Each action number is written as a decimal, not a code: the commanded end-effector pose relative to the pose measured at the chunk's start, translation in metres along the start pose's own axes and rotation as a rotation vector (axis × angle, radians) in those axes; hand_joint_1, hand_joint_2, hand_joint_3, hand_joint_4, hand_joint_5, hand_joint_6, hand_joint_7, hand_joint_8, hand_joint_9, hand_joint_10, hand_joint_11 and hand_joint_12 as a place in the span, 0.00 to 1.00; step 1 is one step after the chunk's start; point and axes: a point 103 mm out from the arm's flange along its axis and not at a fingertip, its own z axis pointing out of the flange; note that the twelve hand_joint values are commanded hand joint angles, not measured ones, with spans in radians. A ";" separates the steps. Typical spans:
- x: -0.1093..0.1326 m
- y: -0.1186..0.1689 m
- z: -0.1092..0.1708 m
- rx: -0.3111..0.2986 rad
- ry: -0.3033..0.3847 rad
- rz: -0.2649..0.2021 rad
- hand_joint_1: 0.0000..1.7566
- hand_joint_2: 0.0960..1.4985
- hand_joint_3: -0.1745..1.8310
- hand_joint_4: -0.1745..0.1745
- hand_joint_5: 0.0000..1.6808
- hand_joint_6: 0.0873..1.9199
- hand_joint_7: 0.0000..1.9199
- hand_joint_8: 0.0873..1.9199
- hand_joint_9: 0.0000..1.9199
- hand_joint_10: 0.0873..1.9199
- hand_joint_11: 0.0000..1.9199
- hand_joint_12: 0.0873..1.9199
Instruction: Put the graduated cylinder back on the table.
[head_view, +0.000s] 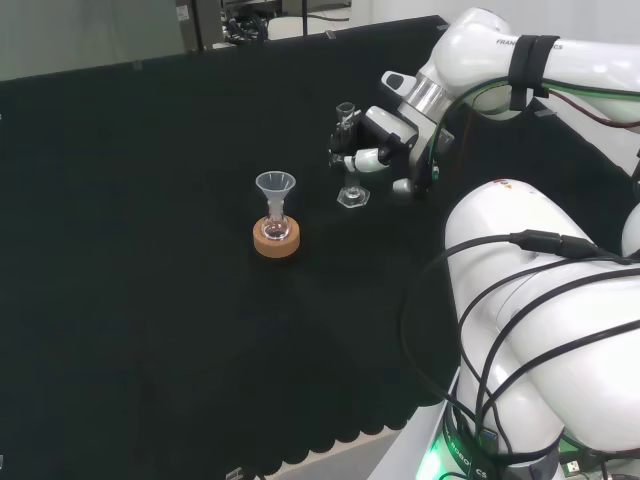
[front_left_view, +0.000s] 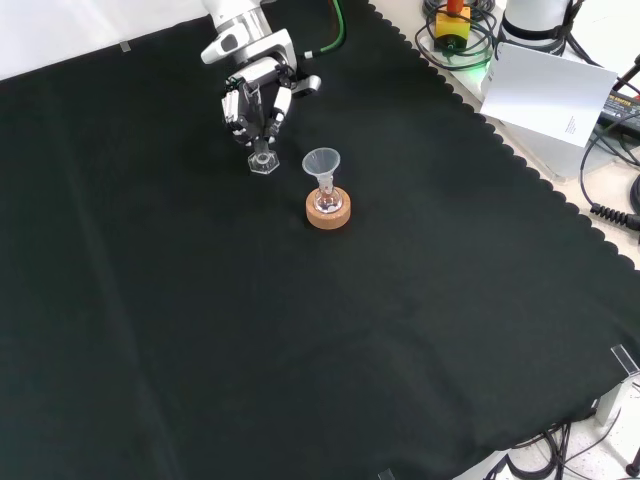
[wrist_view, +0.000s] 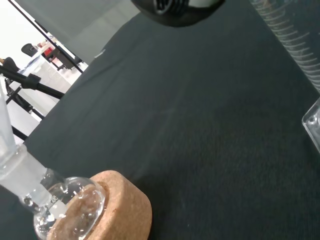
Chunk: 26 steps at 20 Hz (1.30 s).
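A: Black cloth (front_left_view: 300, 350) covers most of the bench, its scalloped edge toward the cables and boxes in the front view. Where is the graduated cylinder (head_view: 350, 165)?

B: Upright, just behind the cork ring stand (front_left_view: 328, 210) in the front view, with its hexagonal foot apparently a little above the cloth. The hand (front_left_view: 258, 105) has its fingers curled round the tube above the foot.

A: So is the job done?

B: Not yet, I'd judge. The cylinder looks still held clear of the cloth; I cannot tell by how much. What is left is setting it down, letting go and lifting clear without tipping it.

A: And the cylinder itself?

B: Clear and narrow, with fine graduation lines visible in the wrist view. It looks empty. Beside it, a small round flask (head_view: 276, 228) sits in the cork ring with a funnel (head_view: 275, 185) in its neck.
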 end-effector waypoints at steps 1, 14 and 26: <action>0.000 0.000 0.003 0.000 0.000 0.004 0.79 0.70 0.09 0.00 0.60 0.47 0.46 0.54 0.64 0.34 0.63 0.35; -0.012 -0.010 -0.005 -0.002 0.025 0.010 0.66 0.75 0.09 0.00 0.54 0.56 0.47 0.35 0.61 0.19 0.59 0.42; -0.012 -0.012 -0.007 0.019 0.019 0.018 0.65 0.72 0.03 0.38 0.45 0.38 0.39 0.28 0.59 0.05 0.47 0.51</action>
